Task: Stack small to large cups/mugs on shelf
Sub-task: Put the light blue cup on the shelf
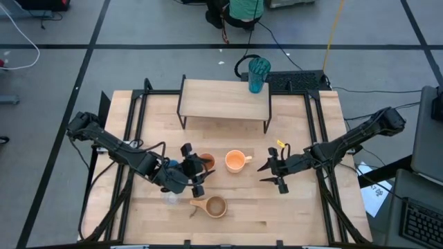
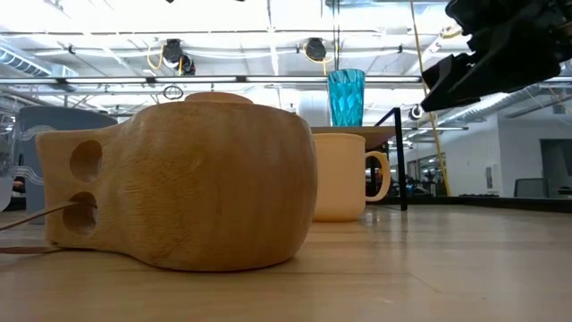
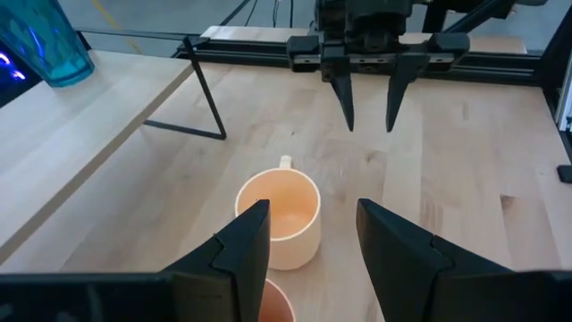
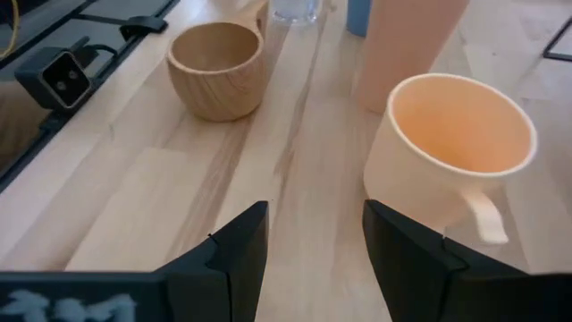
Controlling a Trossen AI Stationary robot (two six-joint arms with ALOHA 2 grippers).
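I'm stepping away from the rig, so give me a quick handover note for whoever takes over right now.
Left gripper: open, empty, over the table by the orange-brown tumbler.
Right gripper: open, empty, just right of the orange mug.
Done: teal tumbler stands on the shelf, at its right end.
Left: orange mug, orange-brown tumbler and wooden cup are on the table; the blue cup and clear glass sit left of them, near the left arm. None is stacked yet.

1. Grey floor point(image 1: 62, 76) crossed by dark lines.
2. White cable point(image 1: 21, 38) on floor, far left.
3. Yellow cable point(image 1: 334, 28) far right.
4. Person point(image 1: 239, 10) crouched beyond far table edge.
5. Keyboard point(image 1: 422, 221) near right.
6. Ceiling beams point(image 2: 223, 40) and round lamps point(image 2: 315, 48) overhead.
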